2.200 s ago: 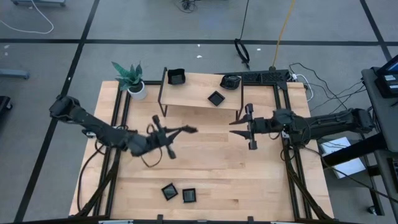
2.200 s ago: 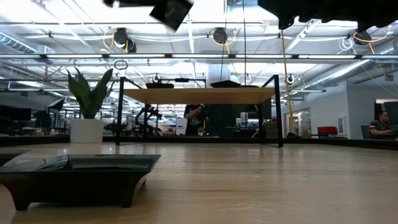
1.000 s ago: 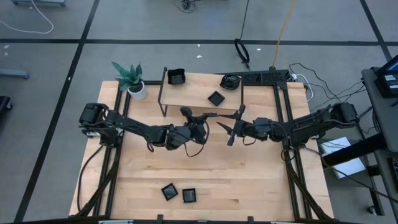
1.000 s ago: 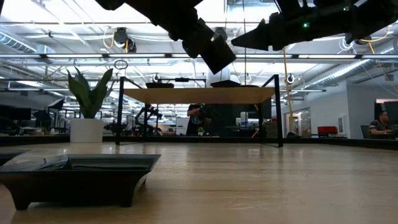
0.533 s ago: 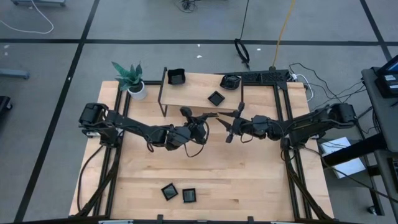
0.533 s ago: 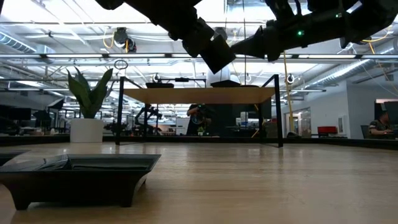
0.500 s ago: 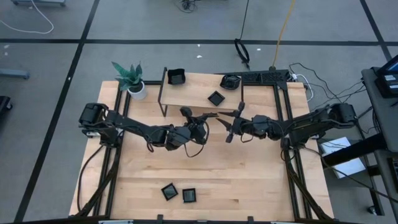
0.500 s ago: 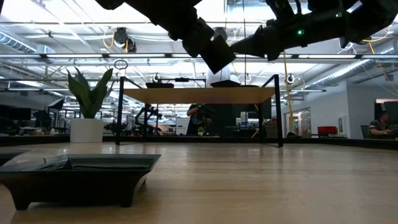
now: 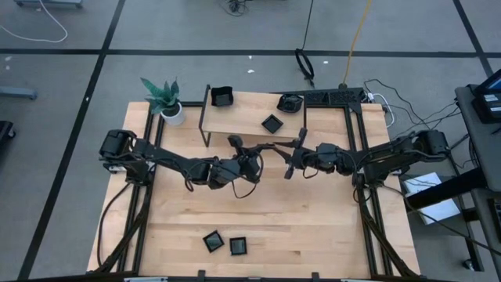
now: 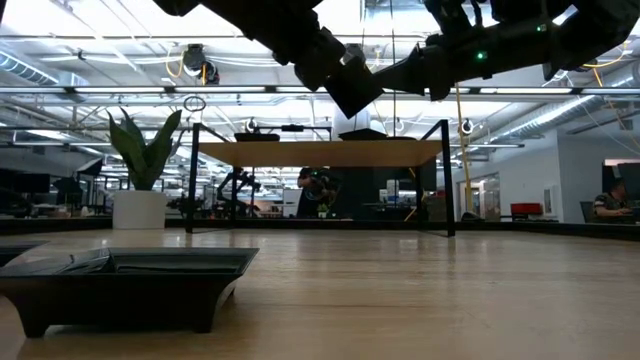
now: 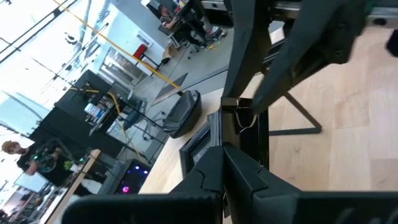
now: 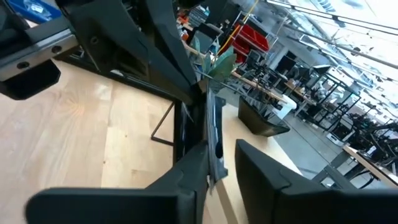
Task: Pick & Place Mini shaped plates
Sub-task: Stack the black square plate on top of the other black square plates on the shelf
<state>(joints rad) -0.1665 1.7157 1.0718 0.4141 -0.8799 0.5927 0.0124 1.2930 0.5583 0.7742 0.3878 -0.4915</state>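
Note:
One black mini plate (image 10: 350,88) hangs in the air above the table's middle, standing on edge, with my left gripper (image 9: 264,146) shut on it. My right gripper (image 9: 291,157) faces it from the table's right, still open. Its two fingers stand on either side of the plate's free edge (image 12: 212,134). One finger (image 12: 191,165) lies close against the plate, but I cannot tell whether it touches; the other finger (image 12: 264,165) is apart from it. More mini plates rest on the raised shelf (image 9: 272,123) and near the table's front edge (image 9: 212,240). My left gripper pinches the plate's rim (image 11: 216,127) between its two fingers. The fingers lie about level and come from the table's left. The plate is lifted clear of the table and stands upright, its face toward the near edge.
A potted green plant (image 9: 163,98) stands at the far left corner. The wooden shelf on black legs (image 9: 250,125) sits just beyond both grippers, with a plate (image 9: 221,96) at its far left. Another plate (image 9: 237,246) lies at the front, and one (image 10: 120,275) close to the low camera.
My right gripper has narrowed its fingers around the free edge of the held plate and rolled a little. My left gripper and the plate have moved toward the table's middle and a little lower.

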